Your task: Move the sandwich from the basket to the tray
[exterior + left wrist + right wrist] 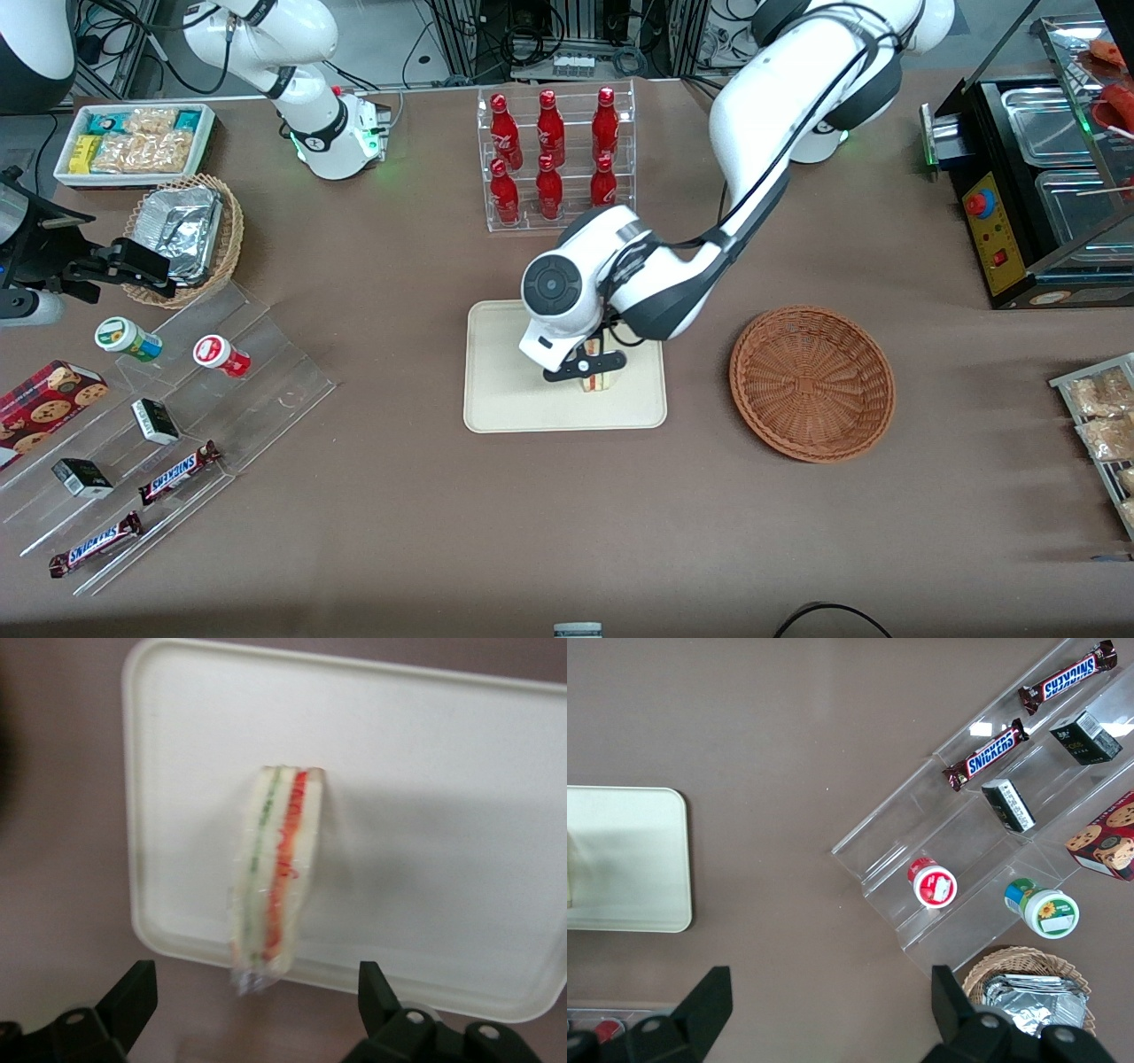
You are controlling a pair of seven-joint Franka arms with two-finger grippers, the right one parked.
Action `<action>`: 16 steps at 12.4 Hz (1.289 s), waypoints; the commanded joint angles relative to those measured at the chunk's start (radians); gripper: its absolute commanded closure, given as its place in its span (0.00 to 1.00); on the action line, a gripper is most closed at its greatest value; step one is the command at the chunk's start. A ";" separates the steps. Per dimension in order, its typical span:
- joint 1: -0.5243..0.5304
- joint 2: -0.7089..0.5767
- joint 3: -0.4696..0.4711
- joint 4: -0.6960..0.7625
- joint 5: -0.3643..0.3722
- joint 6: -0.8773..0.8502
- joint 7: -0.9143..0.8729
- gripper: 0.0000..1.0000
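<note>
Looking across the table, I see one smooth cream tray with round corners. One sandwich wedge stands on its edge on the tray, near the middle. Its red, green and white stripes face up, running long toward the gripper. My gripper hangs just above it, fingers spread wide, holding nothing. One round brown woven basket sits beside the tray.
</note>
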 commanded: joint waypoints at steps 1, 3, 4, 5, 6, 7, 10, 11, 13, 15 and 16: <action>0.061 -0.160 0.011 -0.027 -0.021 -0.123 0.061 0.00; 0.116 -0.246 0.011 -0.029 -0.019 -0.200 0.130 0.00; 0.144 -0.289 0.011 -0.032 -0.016 -0.225 0.132 0.00; 0.179 -0.329 0.011 -0.035 -0.016 -0.257 0.141 0.00; 0.219 -0.355 0.009 -0.035 -0.019 -0.294 0.176 0.00; 0.258 -0.390 0.009 -0.035 -0.025 -0.324 0.269 0.00; 0.352 -0.450 0.011 -0.058 -0.019 -0.349 0.419 0.00; 0.381 -0.461 0.011 -0.064 -0.019 -0.349 0.455 0.00; 0.429 -0.479 0.011 -0.062 -0.019 -0.349 0.527 0.00; 0.475 -0.484 0.009 -0.061 -0.024 -0.348 0.592 0.00; 0.486 -0.487 0.011 -0.061 -0.024 -0.345 0.616 0.00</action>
